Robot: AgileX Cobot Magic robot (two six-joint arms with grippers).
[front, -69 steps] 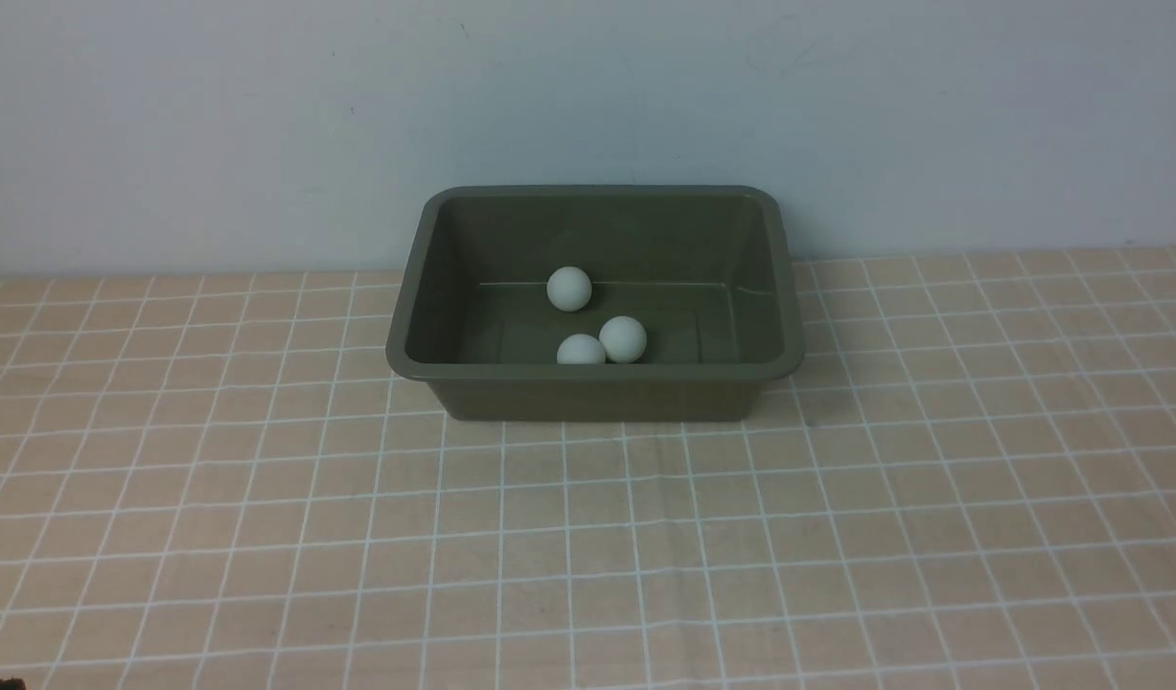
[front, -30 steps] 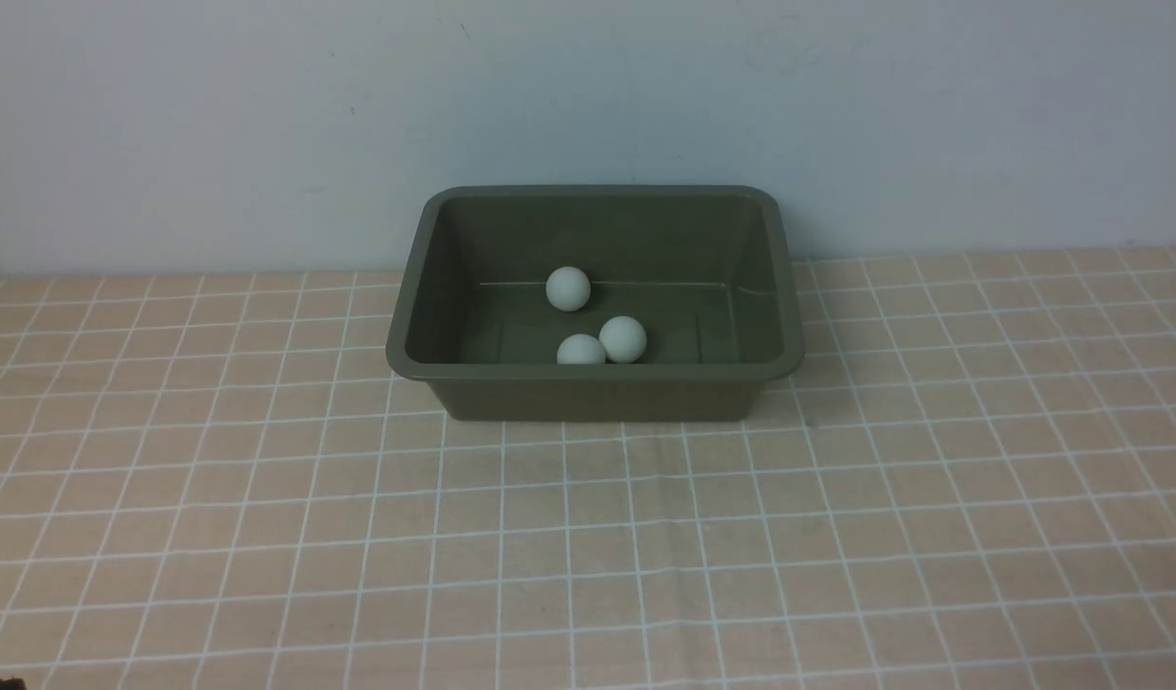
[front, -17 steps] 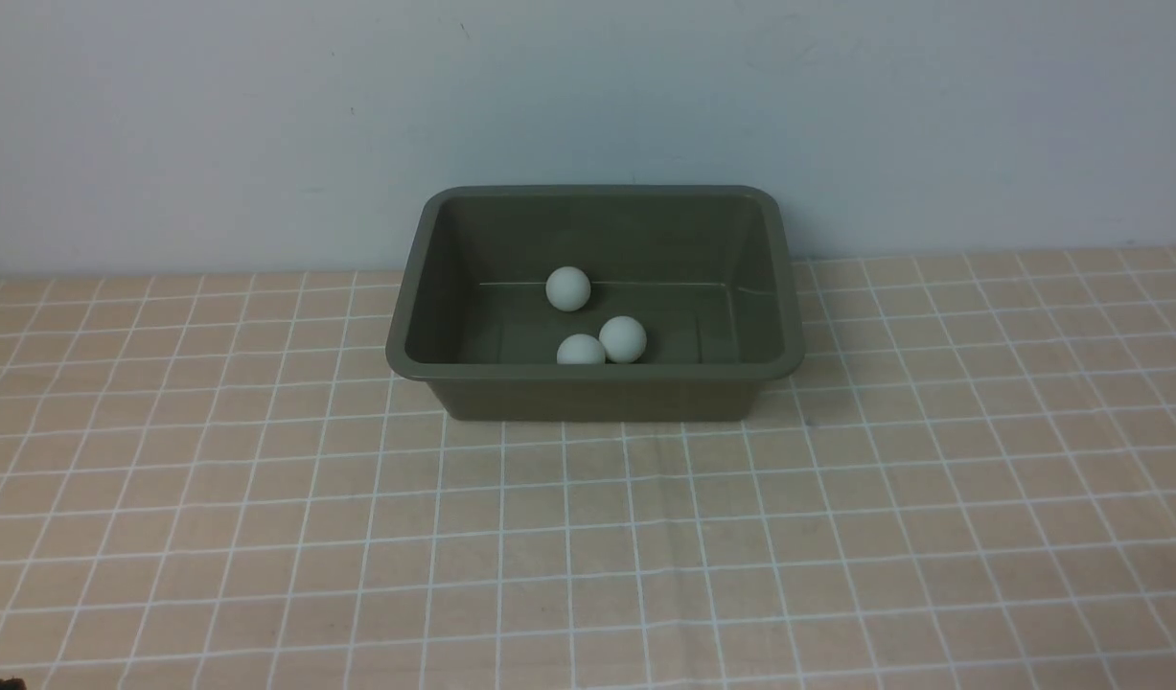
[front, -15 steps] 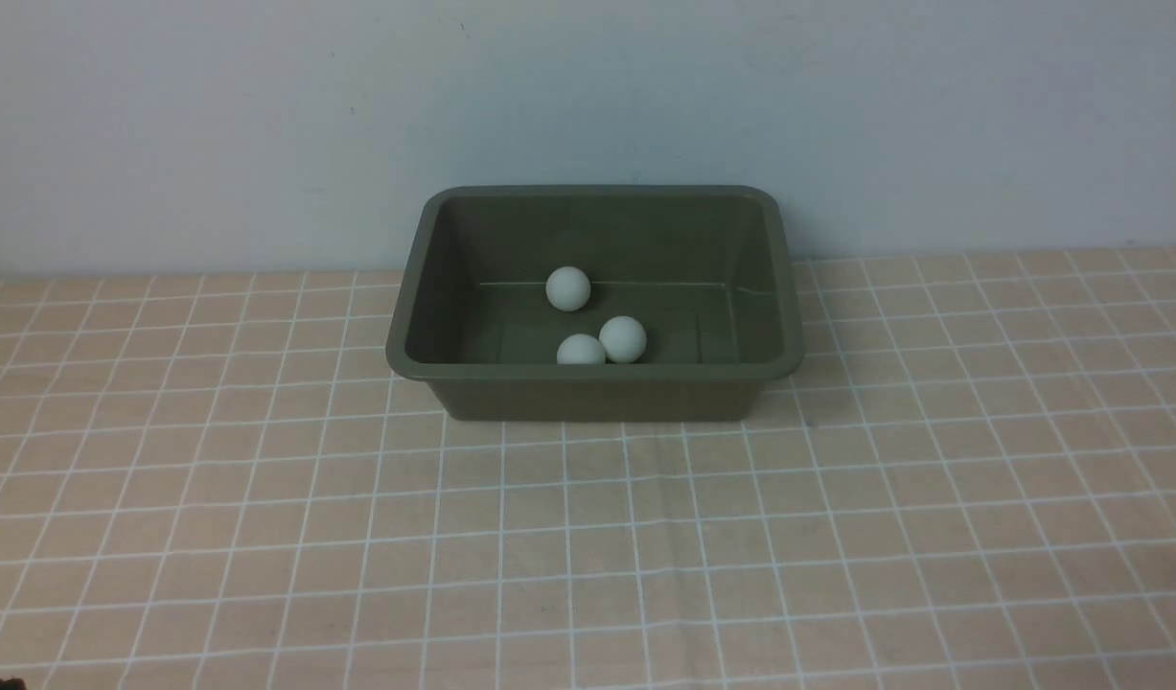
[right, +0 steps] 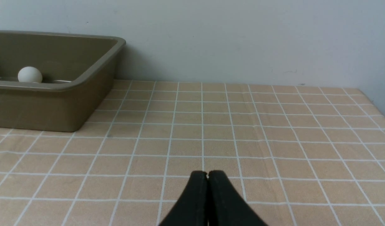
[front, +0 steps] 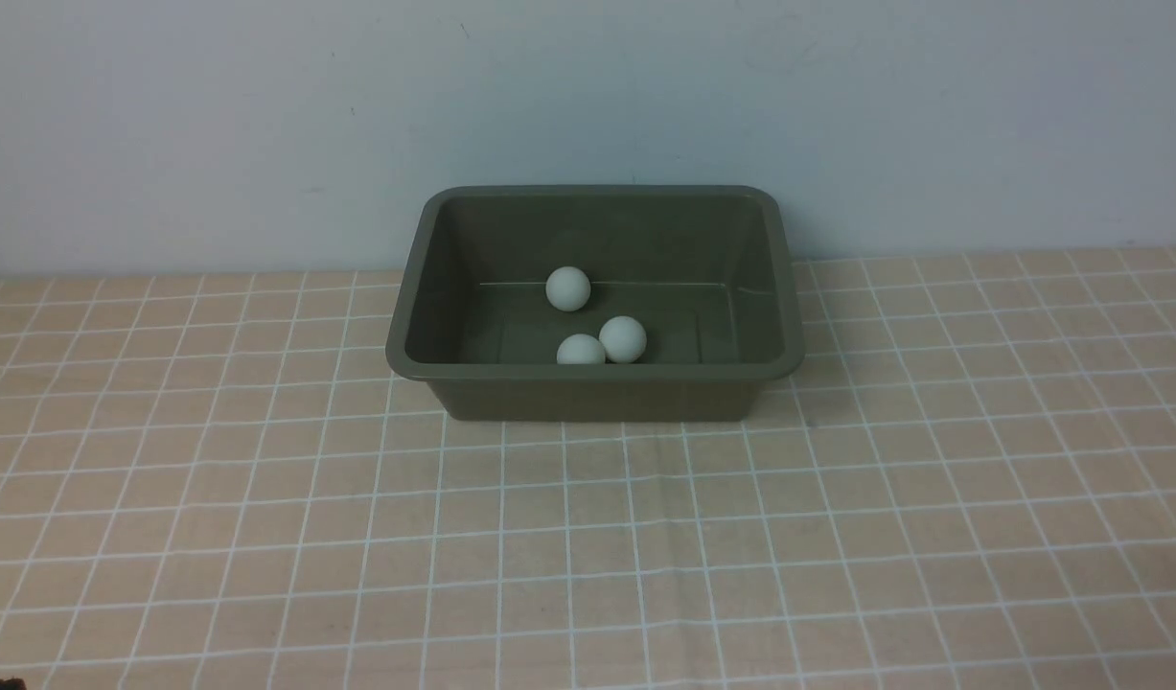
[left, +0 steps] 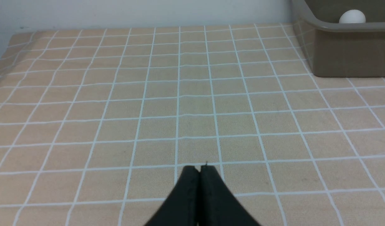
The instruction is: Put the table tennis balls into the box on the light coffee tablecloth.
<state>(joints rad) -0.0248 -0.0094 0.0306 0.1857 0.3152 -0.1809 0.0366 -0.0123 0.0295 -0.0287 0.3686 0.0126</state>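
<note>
Lighting even, diffuse, moderately bright; soft shadow beside box (front: pixel 588 388) on its right; frames sharp, no glare.

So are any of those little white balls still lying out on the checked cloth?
No, the front view shows three balls, all inside the green box, and none on the cloth.

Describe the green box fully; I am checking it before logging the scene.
The box is an olive-green rectangular tub that looks like matte plastic, with rounded corners, a flared rim and walls sloping inward to a flat floor. It sits upright and open-topped on the light coffee tablecloth, at the far middle of the table near the pale wall. Three white table tennis balls lie inside: one toward the back, two side by side near the front wall. Neither claw touches it.
</note>
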